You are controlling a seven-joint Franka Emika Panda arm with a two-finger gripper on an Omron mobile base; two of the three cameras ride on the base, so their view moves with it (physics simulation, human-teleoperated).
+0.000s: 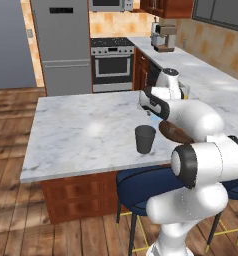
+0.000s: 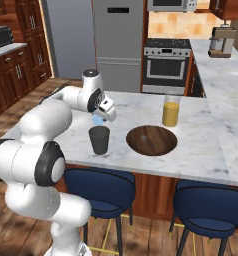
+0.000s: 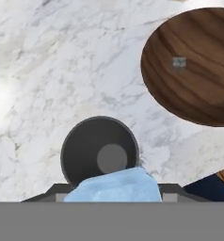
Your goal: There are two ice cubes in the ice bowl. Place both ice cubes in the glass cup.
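Note:
A pale blue ice cube [image 3: 115, 184] sits between the fingers of my gripper [image 2: 102, 117], which is shut on it. It hangs just above the mouth of the glass cup [image 2: 99, 140], a dark grey tumbler standing upright near the counter's front edge [image 1: 145, 138]. In the hand view the cup [image 3: 95, 148] lies directly below the cube. To the cup's right is the wide dark brown ice bowl [image 2: 152, 140], with a second small ice cube [image 3: 179, 62] lying inside it. The arm hides most of the bowl [image 1: 172, 133] in the left base view.
A tall clear glass of orange liquid [image 2: 171, 111] stands just behind the bowl. Blue stools [image 2: 98, 190] sit under the marble counter's [image 1: 81, 130] front edge. A stove [image 1: 112, 62] and fridge stand far behind.

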